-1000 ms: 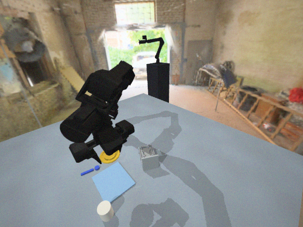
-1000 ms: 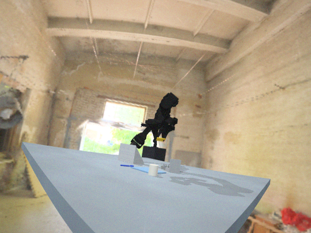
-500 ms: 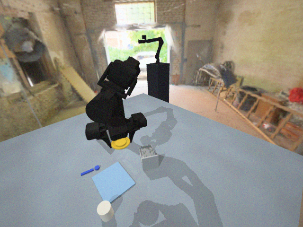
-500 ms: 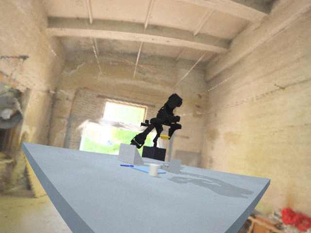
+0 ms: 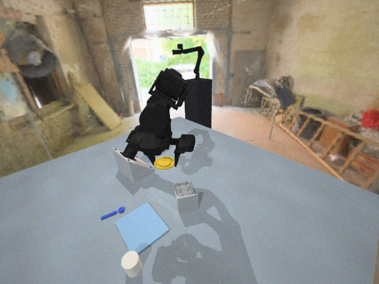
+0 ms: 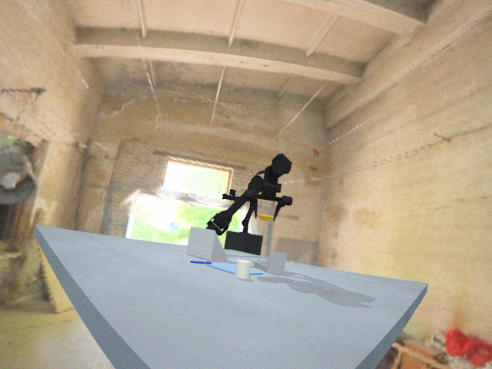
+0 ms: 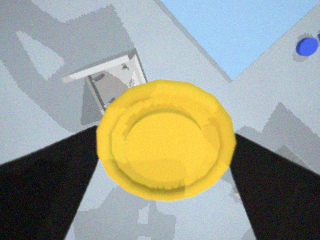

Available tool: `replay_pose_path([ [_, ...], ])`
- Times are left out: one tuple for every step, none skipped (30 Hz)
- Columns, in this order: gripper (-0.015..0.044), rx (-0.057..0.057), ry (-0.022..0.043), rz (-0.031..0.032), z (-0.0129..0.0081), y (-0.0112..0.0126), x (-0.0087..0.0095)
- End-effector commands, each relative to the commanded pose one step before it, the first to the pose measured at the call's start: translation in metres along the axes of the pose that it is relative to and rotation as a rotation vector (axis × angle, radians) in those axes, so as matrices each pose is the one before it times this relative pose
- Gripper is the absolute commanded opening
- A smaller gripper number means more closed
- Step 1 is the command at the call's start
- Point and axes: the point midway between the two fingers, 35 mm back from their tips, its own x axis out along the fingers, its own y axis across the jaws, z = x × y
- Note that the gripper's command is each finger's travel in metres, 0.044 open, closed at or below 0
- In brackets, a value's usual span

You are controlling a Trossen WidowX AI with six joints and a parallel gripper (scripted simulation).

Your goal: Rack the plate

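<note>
Wrist view fills its middle with the yellow plate [image 7: 166,145], pinched by its rim between my two black fingers, which come in from the lower left and lower right corners. The gripper [image 5: 163,158] is clamped on the plate, carrying it in the air above the blue-grey table [image 5: 275,213].

The dish rack [image 5: 186,198] is a small grey box with rails inside. In the top view it sits below and a little right of the plate, near the frame's middle; through the wrist camera it shows at upper left, partly hidden behind the plate's rim. So I judge I'm close, but not yet over a slot.

The plate lies nearly flat, its hollow face turned up toward the wrist camera. Being round it has no long axis; what matters is the disc's plane, now about level.

The risk I see: the plate must be tipped on edge before it goes down. If it comes down flat or skewed to the rails, the rim lands on the rack's top and skids off — or the grip, only on the rim, lets it swivel.
</note>
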Motion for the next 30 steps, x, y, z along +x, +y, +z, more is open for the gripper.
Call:
replay_pose_path([
  [0.0,0.1262,-0.00199,0.00481,-0.01655,0.00322,-0.00127],
  [0.0,0.0347,-0.00078,0.00006,-0.00456,0.00022,-0.00004],
  [0.0,0.0347,-0.00077,0.0001,-0.00455,-0.00001,-0.00001],
  [0.0,0.0347,-0.00075,0.00013,-0.00453,-0.00022,0.00003],
  [0.0,0.0347,-0.00072,0.00017,-0.0045,-0.00044,0.00007],
  [0.0,0.0347,-0.0007,0.0002,-0.00445,-0.00066,0.00011],
  [0.0,0.0347,-0.00068,0.00024,-0.0044,-0.00087,0.00015],
  [0.0,0.0346,-0.00065,0.00027,-0.00434,-0.00108,0.00019],
  [0.0,0.0346,-0.00062,0.0003,-0.00427,-0.00129,0.00023],
  [0.0,0.0346,-0.00059,0.00033,-0.00418,-0.00149,0.00026],
  [0.0,0.0346,-0.00056,0.00035,-0.00409,-0.00168,0.0003],
  [0.0,0.0346,-0.00053,0.00038,-0.00399,-0.00187,0.00034],
  [0.0,0.0346,-0.0005,0.0004,-0.00388,-0.00206,0.00038],
  [0.0,0.0346,-0.00046,0.00042,-0.00376,-0.00224,0.00041],
  [0.0,0.0346,-0.00043,0.00044,-0.00363,-0.00241,0.00045],
  [0.0,0.0346,-0.00039,0.00046,-0.00349,-0.00257,0.00049],
  [0.0,0.0346,-0.00036,0.00047,-0.00334,-0.00273,0.00052],
  [0.0,0.0346,-0.00032,0.00049,-0.00319,-0.00288,0.00056],
  [0.0,0.0346,-0.00029,0.0005,-0.00303,-0.00302,0.00059],
  [0.0,0.0346,-0.00025,0.0005,-0.00287,-0.00315,0.00063],
  [0.0,0.0346,-0.00021,0.00051,-0.0027,-0.00327,0.00066],
  [0.0,0.0346,-0.00017,0.00052,-0.00252,-0.00338,0.0007],
  [0.0,0.0346,-0.00014,0.00052,-0.00234,-0.00349,0.00073],
  [0.0,0.0346,-0.0001,0.00052,-0.00215,-0.00358,0.00076],
  [0.0,0.0346,-0.00006,0.00052,-0.00196,-0.00367,0.0008],
  [0.0,0.0345,-0.00003,0.00051,-0.00177,-0.00374,0.00083],
  [0.0,0.0345,0.00001,0.00051,-0.00157,-0.0038,0.00086],
  [0.0,0.0345,0.00005,0.0005,-0.00137,-0.00386,0.0009],
  [0.0,0.0345,0.00008,0.00049,-0.00117,-0.0039,0.00093],
  [0.0,0.0345,0.00011,0.00047,-0.00097,-0.00393,0.00096],
])
